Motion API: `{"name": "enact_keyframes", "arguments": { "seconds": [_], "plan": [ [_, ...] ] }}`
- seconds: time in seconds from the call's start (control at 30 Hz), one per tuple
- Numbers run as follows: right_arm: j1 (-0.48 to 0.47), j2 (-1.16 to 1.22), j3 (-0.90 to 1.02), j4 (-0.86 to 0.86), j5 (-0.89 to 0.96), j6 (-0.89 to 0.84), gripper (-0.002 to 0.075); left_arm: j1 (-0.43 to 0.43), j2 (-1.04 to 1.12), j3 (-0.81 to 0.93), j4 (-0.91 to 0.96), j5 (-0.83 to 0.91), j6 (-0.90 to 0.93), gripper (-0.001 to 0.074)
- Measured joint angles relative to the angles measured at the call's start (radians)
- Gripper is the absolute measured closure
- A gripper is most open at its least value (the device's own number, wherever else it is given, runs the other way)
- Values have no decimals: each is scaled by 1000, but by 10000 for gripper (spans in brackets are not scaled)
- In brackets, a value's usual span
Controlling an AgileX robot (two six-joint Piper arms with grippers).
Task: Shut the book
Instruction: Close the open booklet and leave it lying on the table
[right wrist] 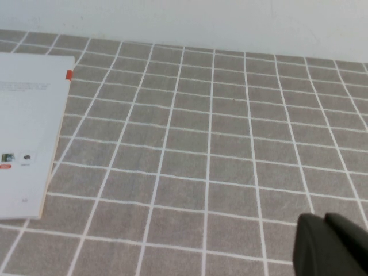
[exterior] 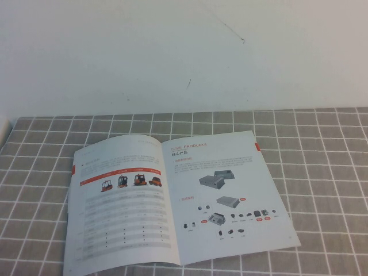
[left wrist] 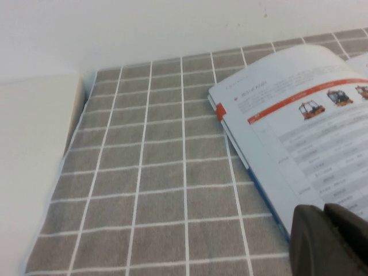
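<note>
An open book (exterior: 172, 198) lies flat on the grey checked cloth, near the front of the table and a little left of centre. Its left page shows red forklifts and a table; its right page shows grey device pictures. Neither gripper appears in the high view. In the left wrist view, my left gripper (left wrist: 324, 208) hovers over the book's (left wrist: 299, 126) left page near its outer edge, its dark fingers pressed together on nothing. The right wrist view has my right gripper (right wrist: 324, 217) shut over bare cloth, well to the right of the book (right wrist: 26, 132).
The grey cloth with white grid lines (exterior: 322, 172) covers the table up to a white wall (exterior: 184, 52). A white surface (left wrist: 34, 149) borders the cloth's left edge.
</note>
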Motion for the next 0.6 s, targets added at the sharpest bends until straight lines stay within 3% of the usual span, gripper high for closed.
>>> {"name": "enact_keyframes", "arguments": {
  "seconds": [0.2,0.43,0.6],
  "plan": [
    [0,0,8,0,-175,0,729,0,0,5,0,-212,2,738],
    [0,0,8,0,-564,0,729,0,0,5,1,-614,2,738],
    [0,0,8,6,-751,0,729,0,-2,5,1,-777,2,738]
  ]
}}
